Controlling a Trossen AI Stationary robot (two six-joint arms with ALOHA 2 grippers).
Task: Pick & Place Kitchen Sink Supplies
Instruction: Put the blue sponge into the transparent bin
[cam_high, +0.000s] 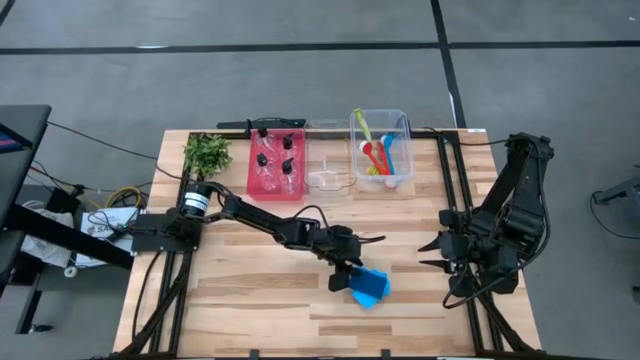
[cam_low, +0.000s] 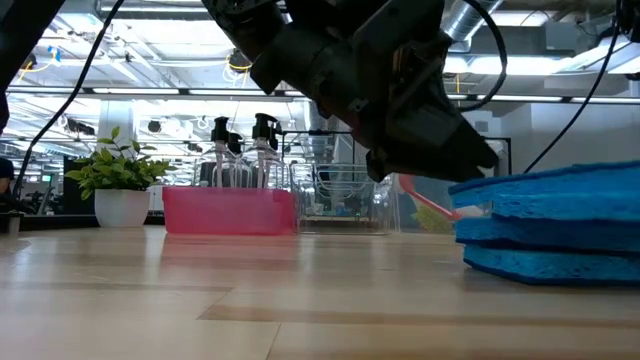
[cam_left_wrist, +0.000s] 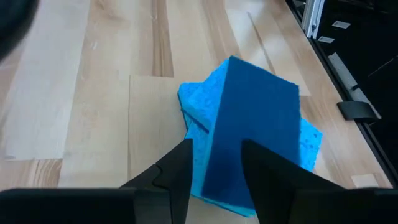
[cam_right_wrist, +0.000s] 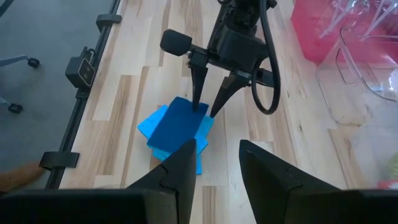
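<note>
Near the front middle of the tabletop (cam_high: 250, 300), a small stack of blue sponges (cam_high: 369, 287) lies flat, the top one skewed across the ones under it. The left gripper (cam_high: 345, 280) reaches down to the stack from the left arm, which stretches across the wood from the table's left edge. In the left wrist view its two fingers (cam_left_wrist: 175, 171) are parted at one edge of the top sponge (cam_left_wrist: 252, 143), the right one over its top face and the left one just off its edge; the sponge lies on the pile, and the fingers are opening, having let go of it. The right gripper (cam_high: 437, 254) waits at the right edge of the table, well apart from the sponges, its fingers (cam_right_wrist: 183, 165) partly apart with nothing between them. At the back stand a red bin (cam_high: 275, 170) holding the clear bottles with black caps (cam_high: 263, 158), a clear bin (cam_high: 381, 150) with the red, blue and yellow-green brushes (cam_high: 384, 158), and a leafy plant (cam_high: 207, 154) beside the red bin
</note>
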